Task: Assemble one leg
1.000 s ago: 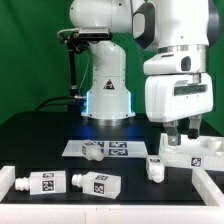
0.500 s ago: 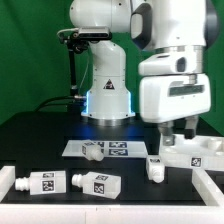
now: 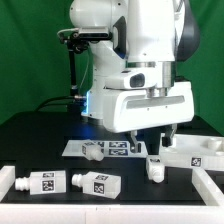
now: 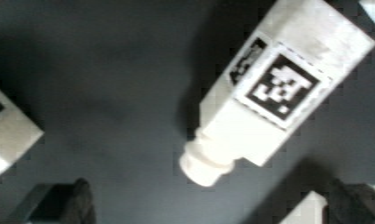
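Several white legs with square tags lie on the black table. One leg (image 3: 155, 168) lies just in front of the wide white tray-like board (image 3: 196, 151). My gripper (image 3: 151, 143) hovers open and empty a little above this leg. In the wrist view the same leg (image 4: 273, 85) lies diagonally with its narrower end towards my gripper (image 4: 205, 205). The dark fingertips (image 4: 59, 205) stand wide apart on either side and touch nothing. Two more legs (image 3: 40, 181) (image 3: 97, 183) lie at the front on the exterior view's left.
A fourth leg (image 3: 93, 150) lies on the marker board (image 3: 118, 148) in front of the robot base. White rail pieces stand at the front left (image 3: 8, 181) and front right (image 3: 205, 186). A white part (image 4: 6, 130) shows at the wrist view's edge.
My gripper has swung from above the tray-like board towards the exterior view's left and turned, and now hangs over the leg in front of the board. The parts have not moved.
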